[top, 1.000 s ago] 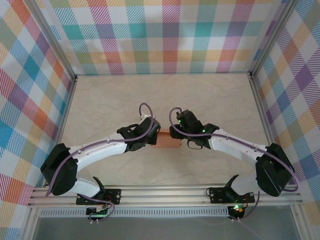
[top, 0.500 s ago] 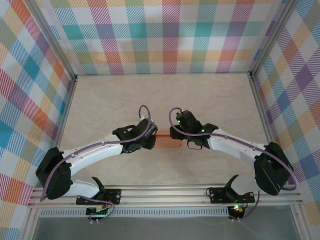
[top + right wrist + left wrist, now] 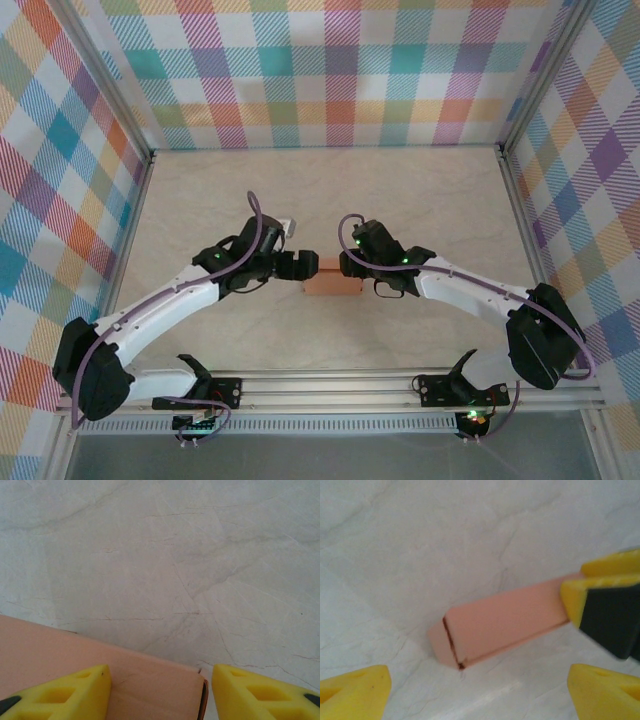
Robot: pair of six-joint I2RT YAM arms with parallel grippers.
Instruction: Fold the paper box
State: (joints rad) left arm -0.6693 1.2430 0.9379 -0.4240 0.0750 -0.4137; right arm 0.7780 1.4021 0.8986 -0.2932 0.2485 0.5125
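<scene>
The paper box [image 3: 332,285] is a salmon-orange flat rectangular box lying on the marble table. In the left wrist view the paper box [image 3: 500,625] lies ahead of my left gripper [image 3: 480,690], whose yellow fingertips [image 3: 355,690] stand wide apart and clear of it. From above, my left gripper [image 3: 303,265] sits just off the box's left end. My right gripper [image 3: 160,690] stands open over the other end of the paper box [image 3: 150,690]: one finger lies over the card, the other just past its edge with a small gap. My right gripper [image 3: 347,265] is at the box's upper right.
The marble table [image 3: 420,200] stretches bare behind the box. Plaid walls and an aluminium frame [image 3: 325,150] close it in at the back and sides. Both arm bases are bolted to the near rail [image 3: 330,385].
My left gripper has opened, let go of the box's left end and risen a little, turning as it went. The right arm and the box have stayed put.
</scene>
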